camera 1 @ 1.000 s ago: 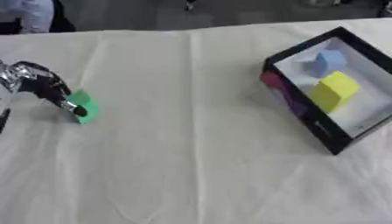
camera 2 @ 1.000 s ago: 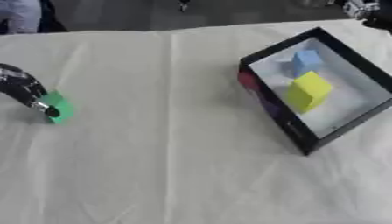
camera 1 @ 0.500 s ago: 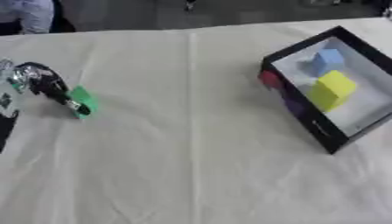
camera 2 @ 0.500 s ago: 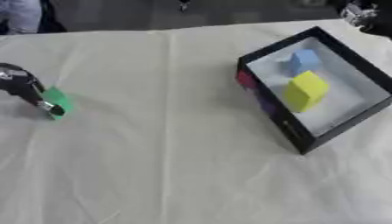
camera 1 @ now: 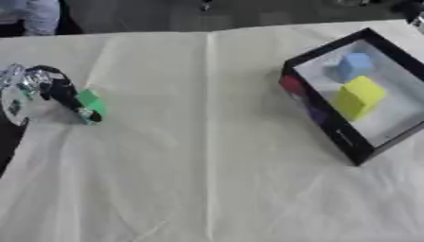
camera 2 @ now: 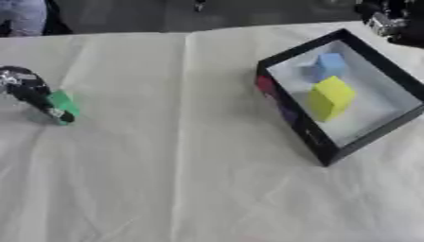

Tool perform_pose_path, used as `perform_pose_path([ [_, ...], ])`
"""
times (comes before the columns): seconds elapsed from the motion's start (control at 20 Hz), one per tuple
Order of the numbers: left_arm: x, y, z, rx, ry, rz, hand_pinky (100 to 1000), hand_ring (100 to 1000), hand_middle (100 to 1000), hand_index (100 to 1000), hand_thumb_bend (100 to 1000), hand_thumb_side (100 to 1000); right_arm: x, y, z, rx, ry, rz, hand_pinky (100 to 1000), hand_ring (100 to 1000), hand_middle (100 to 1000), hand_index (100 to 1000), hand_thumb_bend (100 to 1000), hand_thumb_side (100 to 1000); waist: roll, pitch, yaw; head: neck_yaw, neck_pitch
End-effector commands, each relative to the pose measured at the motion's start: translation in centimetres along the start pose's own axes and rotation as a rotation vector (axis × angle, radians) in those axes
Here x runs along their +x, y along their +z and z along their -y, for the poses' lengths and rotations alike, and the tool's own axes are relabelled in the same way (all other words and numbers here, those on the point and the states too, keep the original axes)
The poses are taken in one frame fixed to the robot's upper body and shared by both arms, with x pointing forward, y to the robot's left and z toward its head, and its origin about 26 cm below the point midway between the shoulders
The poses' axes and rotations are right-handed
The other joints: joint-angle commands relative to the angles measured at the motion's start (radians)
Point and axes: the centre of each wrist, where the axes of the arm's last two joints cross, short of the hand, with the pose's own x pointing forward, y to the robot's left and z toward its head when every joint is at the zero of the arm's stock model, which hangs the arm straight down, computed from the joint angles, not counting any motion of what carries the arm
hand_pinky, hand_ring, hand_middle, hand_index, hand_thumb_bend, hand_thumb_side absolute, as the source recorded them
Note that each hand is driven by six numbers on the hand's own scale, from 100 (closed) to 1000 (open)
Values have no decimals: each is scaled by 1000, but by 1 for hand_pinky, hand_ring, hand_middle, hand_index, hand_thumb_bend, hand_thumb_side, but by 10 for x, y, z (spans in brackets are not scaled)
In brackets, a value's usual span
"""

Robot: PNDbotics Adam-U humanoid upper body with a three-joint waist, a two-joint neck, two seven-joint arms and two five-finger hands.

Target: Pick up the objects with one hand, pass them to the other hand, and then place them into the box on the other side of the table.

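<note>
The robot's black left hand (camera 1: 51,90) pinched a small green block (camera 1: 90,102) at the cloth-covered surface's (camera 1: 207,165) left edge. It looked light, rigid, best held across opposite flat faces.

A desk (camera 1: 207,179) covered with a creased cream cloth (camera 1: 190,142) fills most of the frame. Beyond its far edge lies dark floor (camera 1: 248,12); a person's pale sleeve (camera 1: 33,14) shows upper left.

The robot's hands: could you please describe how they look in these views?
The left hand has black fingers with shiny silver joints and metal parts behind them. Of the right hand, at the top right corner, only a black part with silver-white patches shows.
</note>
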Motion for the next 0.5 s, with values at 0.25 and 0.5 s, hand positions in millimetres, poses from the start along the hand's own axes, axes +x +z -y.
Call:
perform_pose_path([
  [0.25,12,11,-19,59,-66,-8,896,835,690,623,774,302,5,1,9,-2,44,4,972,838,857,955,100,376,7,-7,3,7,-2],
  [0.5,17,12,-20,62,-97,-13,890,828,670,601,625,198,3,3,9,-1,46,-2,973,838,857,956,100,380,8,-10,5,9,-2],
])
